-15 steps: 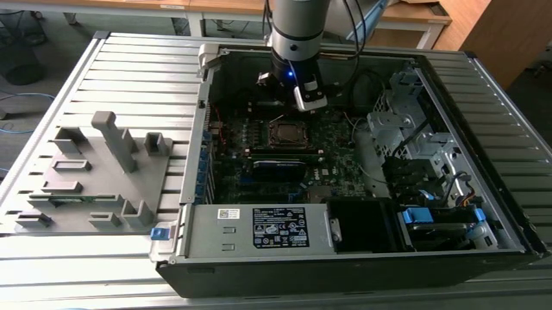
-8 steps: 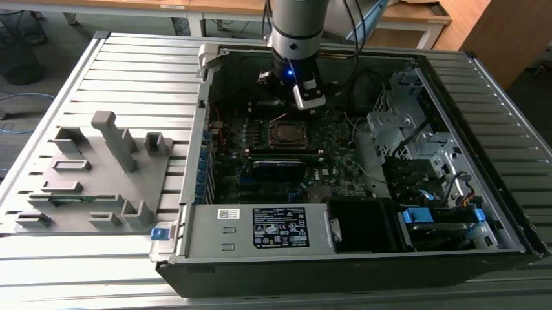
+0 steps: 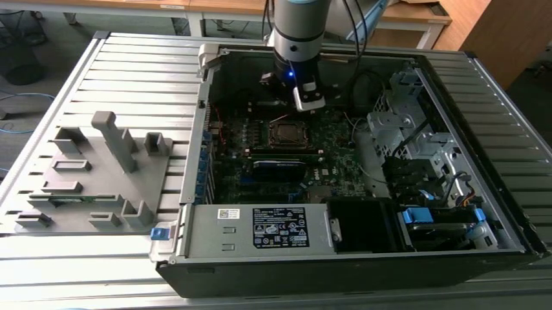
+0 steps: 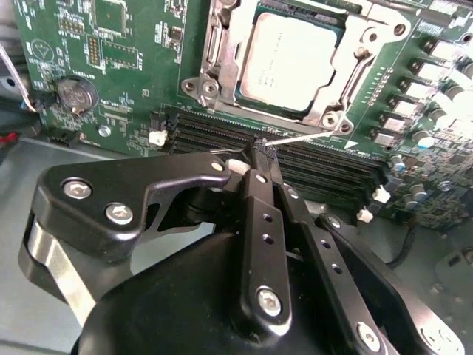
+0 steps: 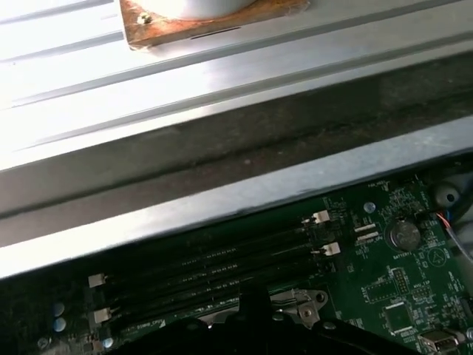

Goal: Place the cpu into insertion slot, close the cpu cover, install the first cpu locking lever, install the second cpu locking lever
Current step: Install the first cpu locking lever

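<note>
The cpu (image 4: 292,63) lies flat in the insertion slot (image 3: 271,134), its pale face showing through the window of the cpu cover (image 4: 360,55), which is folded down over it in the second wrist view. A thin silvery locking lever (image 4: 303,136) runs along the cover's edge nearest the memory slots (image 4: 214,137). Its free end meets the tips of the gripper (image 4: 260,148), whose black fingers (image 4: 255,192) are clenched together on the wire. In the exterior view the gripper (image 3: 309,103) hangs at 12 o'clock from the socket, inside the open computer case (image 3: 198,161). The power supply (image 3: 258,229) sits at 6 o'clock from the socket and a grey fixture (image 3: 95,174) lies on the slatted table (image 3: 129,71) at 9 o'clock. A coin battery (image 5: 403,234) sits near the memory slots in the first wrist view.
</note>
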Motion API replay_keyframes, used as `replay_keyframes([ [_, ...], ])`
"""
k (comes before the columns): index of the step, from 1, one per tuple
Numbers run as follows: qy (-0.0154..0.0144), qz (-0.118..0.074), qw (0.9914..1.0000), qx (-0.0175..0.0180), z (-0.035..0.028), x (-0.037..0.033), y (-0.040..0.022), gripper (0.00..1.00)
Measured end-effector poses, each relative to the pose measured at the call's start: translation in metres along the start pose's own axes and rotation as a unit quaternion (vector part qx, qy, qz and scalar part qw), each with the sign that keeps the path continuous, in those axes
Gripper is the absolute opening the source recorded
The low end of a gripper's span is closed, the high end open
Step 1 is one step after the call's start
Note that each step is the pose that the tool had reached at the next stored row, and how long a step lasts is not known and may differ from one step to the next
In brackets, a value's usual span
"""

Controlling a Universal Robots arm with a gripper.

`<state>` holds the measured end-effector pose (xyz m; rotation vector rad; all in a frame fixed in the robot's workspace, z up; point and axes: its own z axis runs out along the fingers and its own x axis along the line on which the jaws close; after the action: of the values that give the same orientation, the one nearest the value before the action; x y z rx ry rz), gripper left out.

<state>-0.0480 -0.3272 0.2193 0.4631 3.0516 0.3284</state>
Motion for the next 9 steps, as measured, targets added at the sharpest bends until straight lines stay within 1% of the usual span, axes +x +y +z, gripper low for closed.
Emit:
replay_keyframes([
  [3, -0.0034, 0.015, 0.99987, 0.0000, 0.0012, -0.0002, 0.0000, 0.11],
  [6, -0.0064, 0.029, 0.99955, 0.0001, 0.0024, -0.0001, 0.0003, 0.11],
  [7, -0.0072, 0.033, 0.99943, 0.0001, 0.0027, 0.0000, 0.0005, 0.11],
  [9, -0.0074, 0.034, 0.99940, 0.0002, 0.0027, 0.0000, 0.0006, 0.11],
])
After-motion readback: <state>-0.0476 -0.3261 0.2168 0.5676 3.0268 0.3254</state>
